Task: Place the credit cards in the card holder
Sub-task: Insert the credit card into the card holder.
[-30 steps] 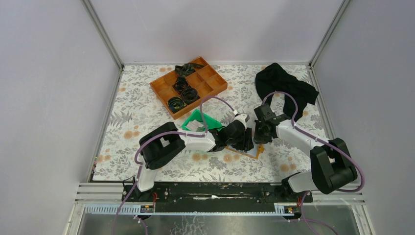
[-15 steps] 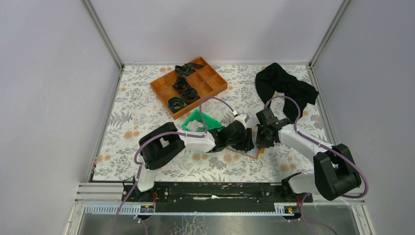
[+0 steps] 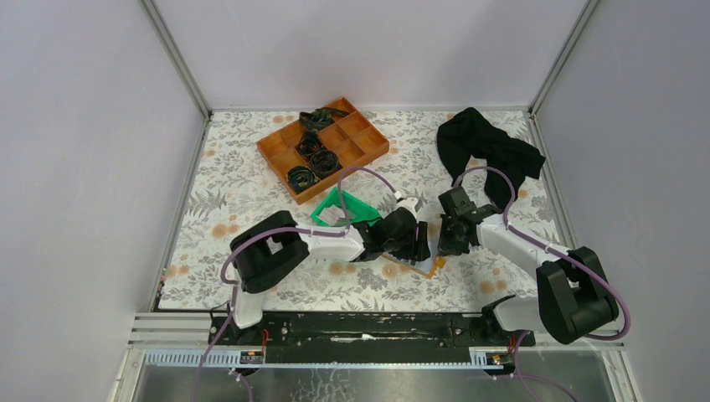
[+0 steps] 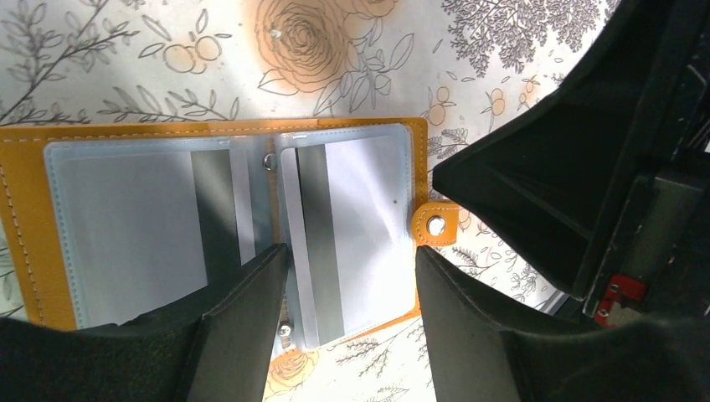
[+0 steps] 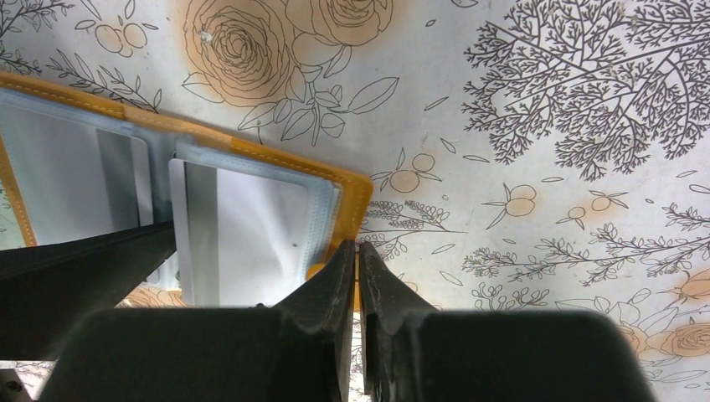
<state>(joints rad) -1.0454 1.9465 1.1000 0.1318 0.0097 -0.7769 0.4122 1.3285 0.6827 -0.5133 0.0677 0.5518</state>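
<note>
The card holder lies open on the flowered table, orange with pale sleeves. A whitish credit card with a dark stripe sits in its left sleeve and another credit card in its right sleeve. My left gripper hangs open over the right sleeve, one finger on each side and nothing held. The snap tab lies flat beside it. My right gripper is shut, its tips at the holder's orange edge by the tab. From above, both grippers hide most of the holder.
An orange compartment tray with black bands stands at the back. A green bin lies just behind my left arm. A black cloth is heaped at the back right. Walls close in the table on three sides.
The right gripper has come nearer and lower, to the holder's edge. The left jaws have widened a little. The holder has slid slightly towards the near-left.
</note>
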